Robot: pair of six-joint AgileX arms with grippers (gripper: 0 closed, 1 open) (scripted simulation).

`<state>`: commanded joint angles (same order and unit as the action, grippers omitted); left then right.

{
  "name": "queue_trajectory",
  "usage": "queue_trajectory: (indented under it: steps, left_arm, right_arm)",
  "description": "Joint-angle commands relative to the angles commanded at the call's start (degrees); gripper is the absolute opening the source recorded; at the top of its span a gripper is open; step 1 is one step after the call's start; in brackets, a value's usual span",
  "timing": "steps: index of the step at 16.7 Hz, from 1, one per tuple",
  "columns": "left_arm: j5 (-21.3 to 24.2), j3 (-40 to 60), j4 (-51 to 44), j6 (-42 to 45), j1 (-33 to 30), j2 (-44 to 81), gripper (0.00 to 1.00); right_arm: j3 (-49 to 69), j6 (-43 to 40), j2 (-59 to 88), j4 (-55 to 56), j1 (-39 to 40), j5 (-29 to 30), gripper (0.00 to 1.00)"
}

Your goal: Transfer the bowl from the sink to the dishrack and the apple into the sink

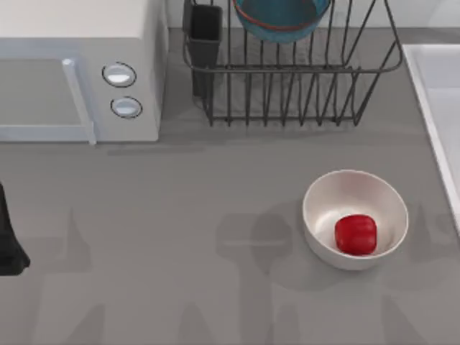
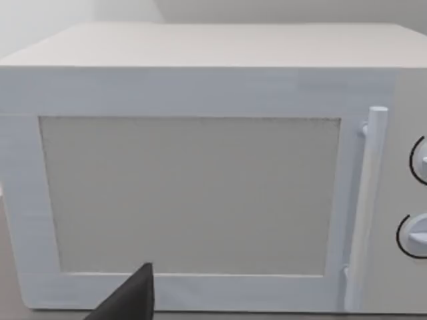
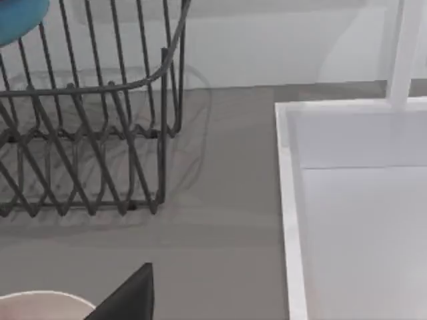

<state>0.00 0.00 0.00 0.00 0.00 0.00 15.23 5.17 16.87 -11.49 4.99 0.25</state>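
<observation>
The apple [image 1: 356, 234] lies inside the white bowl [image 1: 355, 218] on the grey tabletop [image 1: 215, 215], in front of the dishrack [image 1: 287, 72]. The sink [image 1: 435, 100] is just right of the dishrack, the microwave [image 1: 79, 72] to its left. Farthest back, the teal bowl [image 1: 280, 18] sits in the dishrack. The left arm [image 1: 8, 237] is parked well left of the dishrack; I cannot tell how either arm's jaws stand.

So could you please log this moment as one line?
bowl: in dishrack | apple: in white bowl, not in sink | left arm: parked at table's left edge
</observation>
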Motion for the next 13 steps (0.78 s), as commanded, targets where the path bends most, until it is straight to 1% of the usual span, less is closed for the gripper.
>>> queue_trajectory:
  steps: [3, 10, 13]
  left_arm:
    - [0.00, 0.00, 0.00, 0.00, 0.00, 0.00, 1.00]
    - [0.00, 0.00, 0.00, 0.00, 0.00, 0.00, 1.00]
    - [0.00, 0.00, 0.00, 0.00, 0.00, 0.00, 1.00]
  right_arm:
    - [11.77, 4.12, 15.53, -9.22, 4.14, -0.19, 1.00]
    - [40.93, 14.88, 57.77, -33.22, 14.38, -0.90, 1.00]
    - [51.89, 18.79, 73.15, -41.93, 18.10, -0.96, 1.00]
